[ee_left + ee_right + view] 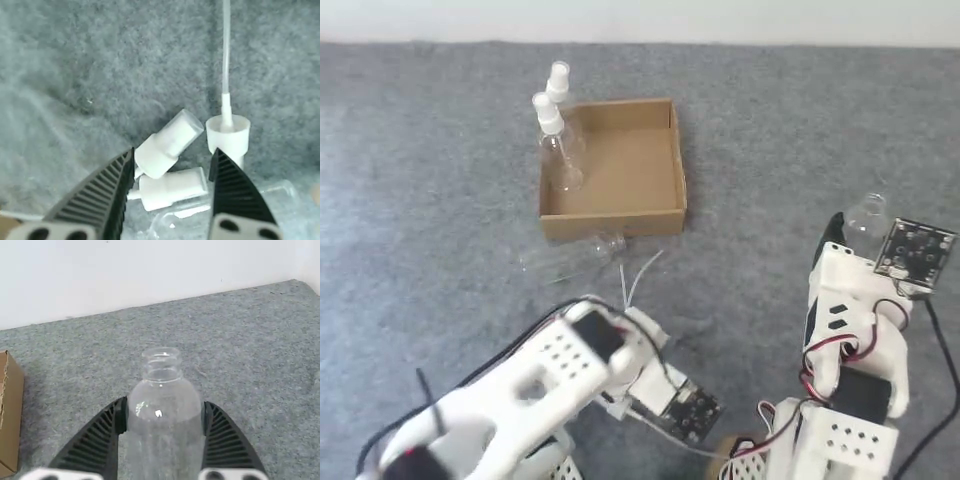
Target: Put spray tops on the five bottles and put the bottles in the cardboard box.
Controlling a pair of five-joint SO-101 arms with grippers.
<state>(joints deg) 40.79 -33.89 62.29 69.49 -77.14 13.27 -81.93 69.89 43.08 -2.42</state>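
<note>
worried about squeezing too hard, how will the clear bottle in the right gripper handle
The clear bottle looks empty, so it is probably light. Its smooth rounded wall sits between the ridged fingers of the right gripper, so it may slip or twist if the grip loosens. It looks like thin plastic, likely to dent under a hard squeeze.

No words, labels, numbers or signs can be read anywhere. The cardboard box, at about eleven o'clock from the middle of the high view, has plain brown walls. The clear bottle has a bare surface with no print.
</note>
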